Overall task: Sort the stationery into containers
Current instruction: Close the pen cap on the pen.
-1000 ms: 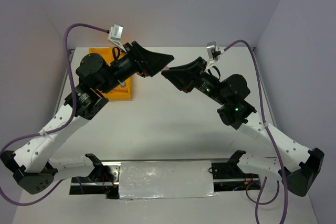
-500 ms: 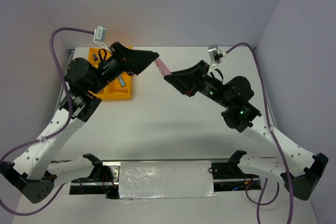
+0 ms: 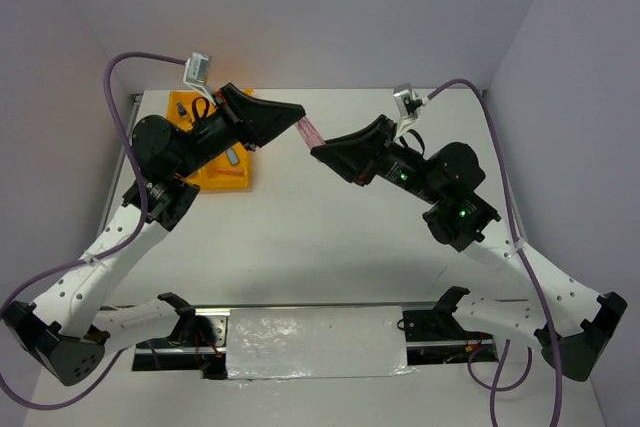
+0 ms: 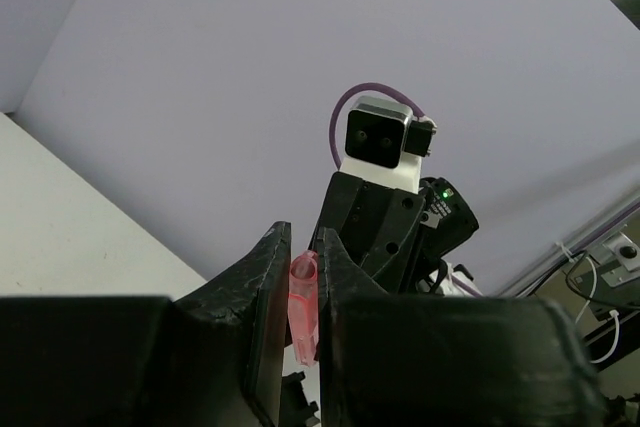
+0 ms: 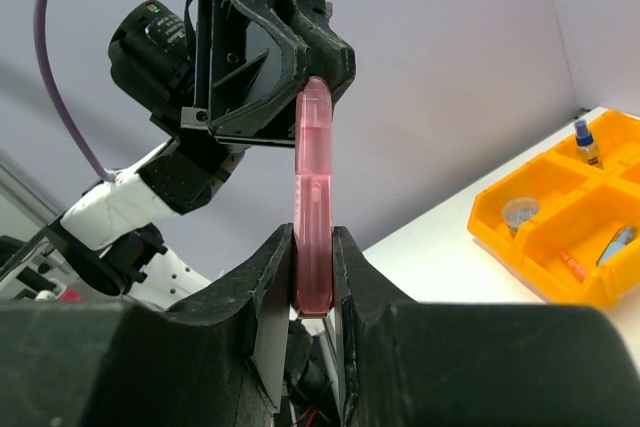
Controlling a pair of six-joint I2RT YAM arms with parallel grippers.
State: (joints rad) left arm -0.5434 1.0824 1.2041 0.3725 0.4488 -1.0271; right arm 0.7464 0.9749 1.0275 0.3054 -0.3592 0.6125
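handover: right tool grips pink piece, left tool clamps its tip; next, likely right releases, tray 8 o'clock.

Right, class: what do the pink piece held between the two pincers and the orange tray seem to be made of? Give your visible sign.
Pink piece: probably translucent plastic, glossy. Light shows through it and its edges look moulded.
Orange tray: likely opaque moulded plastic, smooth. It has an even colour and thin dividers.
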